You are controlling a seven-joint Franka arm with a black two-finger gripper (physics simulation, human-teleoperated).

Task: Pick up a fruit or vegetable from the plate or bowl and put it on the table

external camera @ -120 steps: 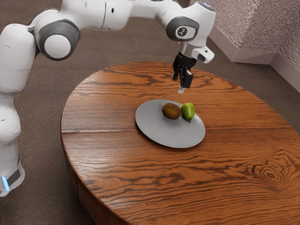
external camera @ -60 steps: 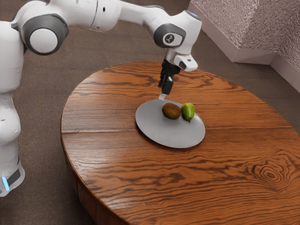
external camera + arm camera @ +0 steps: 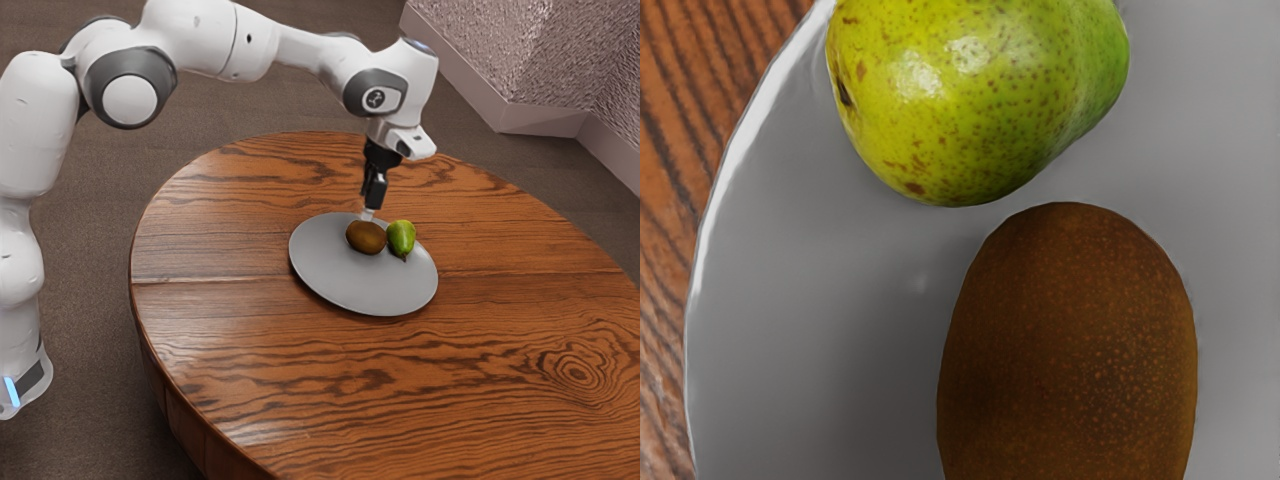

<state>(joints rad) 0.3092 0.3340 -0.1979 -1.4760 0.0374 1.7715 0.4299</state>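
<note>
Round wooden table (image 3: 500, 340), bold dark grain, a seam running across it. Carpet-like brown floor (image 3: 250, 110) lay around it, and a rough-textured wall (image 3: 600, 60) rose beyond, at the exterior view's upper right. The pear (image 3: 402, 238), green with brown flecks, was the close neighbour to mind: just beside the kiwi (image 3: 366, 238), on the exterior view's right of it. A narrow strip of plate ran between them in the wrist view.

Container: one flat grey plate (image 3: 350, 290), holding both fruits, each well off its middle. The pear lay on its side, narrow end toward the exterior camera, blunt end toward the rim. The brown kiwi, also on its side, rested on the plate, directly by the gripper.

Gripper (image 3: 368, 215) pointed down, tip right at the kiwi's far upper edge; contact unclear. Could not tell whether the jaws were parted or together.
</note>
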